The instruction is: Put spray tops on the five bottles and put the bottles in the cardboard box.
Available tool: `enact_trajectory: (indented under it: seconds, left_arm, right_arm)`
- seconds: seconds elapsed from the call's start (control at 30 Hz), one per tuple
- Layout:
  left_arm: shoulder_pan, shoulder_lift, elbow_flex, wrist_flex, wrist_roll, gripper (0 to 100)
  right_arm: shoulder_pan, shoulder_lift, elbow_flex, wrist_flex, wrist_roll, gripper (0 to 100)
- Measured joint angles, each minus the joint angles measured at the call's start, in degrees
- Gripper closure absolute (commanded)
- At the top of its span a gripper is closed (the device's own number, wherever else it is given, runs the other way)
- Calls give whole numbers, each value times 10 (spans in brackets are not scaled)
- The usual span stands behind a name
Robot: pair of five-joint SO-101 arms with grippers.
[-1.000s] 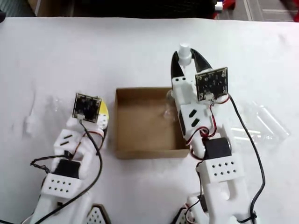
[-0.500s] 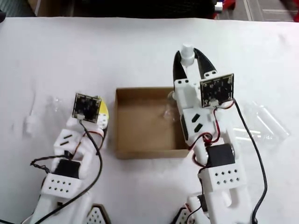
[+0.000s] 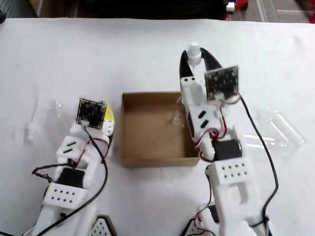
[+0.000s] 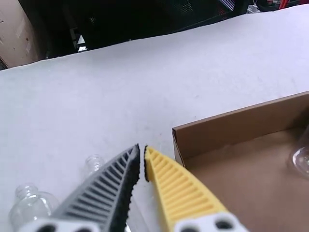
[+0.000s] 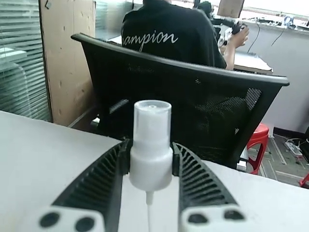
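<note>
While my right fingers [image 5: 150, 145] are pinched on the collar of a white spray top [image 5: 151, 118], its cap sticks out past my fingertips and its thin tube runs back between them. From above, that hold sits just beyond the far wall of the cardboard box [image 3: 147, 137], over the white counter [image 3: 98, 54].

My left fingers [image 4: 142, 150], one grey and one yellow, are pressed together tip to tip with nothing between them. They hang just beside the box's left wall, near its far corner.

Inside the box, one clear bottle [image 3: 178, 116] lies close to the right wall, under my right arm. I cannot tell whether it wears a top.

Two small open-necked bottles lie on the counter close to my left fingers, on the side away from the box: the nearer one [image 4: 29, 207] and the farther one [image 4: 94, 164].

A loose spray top [image 3: 32, 131] lies farther out toward the counter's left edge.

To the right of my right arm, more clear bottles [image 3: 281, 129] lie on their sides, well apart from the box. I cannot count them.
</note>
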Motion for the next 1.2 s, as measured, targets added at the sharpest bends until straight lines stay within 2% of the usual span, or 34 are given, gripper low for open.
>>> enact_trajectory:
  seconds: [0.53, 0.73, 1.2]
  left_arm:
    - [0, 0, 0, 0, 0, 975]
    - [0, 0, 0, 0, 0, 975]
    - [0, 0, 0, 0, 0, 974]
  right_arm:
    - [-1, 4, 1, 65, 0, 982]
    - [-1, -33, 59, 66, 0, 981]
    - [-14, -68, 160, -23, -1, 981]
